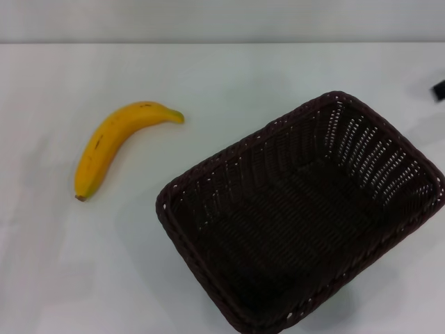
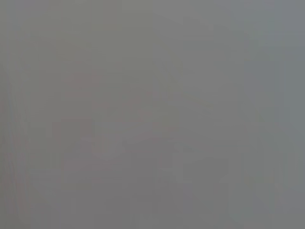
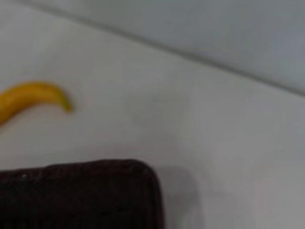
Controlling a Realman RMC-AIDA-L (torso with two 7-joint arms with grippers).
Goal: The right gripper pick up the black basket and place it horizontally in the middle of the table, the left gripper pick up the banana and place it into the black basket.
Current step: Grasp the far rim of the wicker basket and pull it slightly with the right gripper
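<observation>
The yellow banana (image 1: 111, 144) lies on the white table (image 1: 243, 76) at the left, its stem tip pointing right. The black basket (image 1: 243, 147) stands empty at the right front, turned diagonally, its near corner running out of the picture. A small black tip of my right gripper (image 1: 439, 90) shows at the far right edge, beyond the basket's far right corner and apart from it. The right wrist view shows a corner of the basket (image 3: 95, 191) and the banana's end (image 3: 28, 98). My left gripper is out of view; its wrist view shows only plain grey.
The table's back edge (image 1: 222, 43) runs across the top of the head view, with a pale wall behind it. Bare white tabletop lies between the banana and the basket.
</observation>
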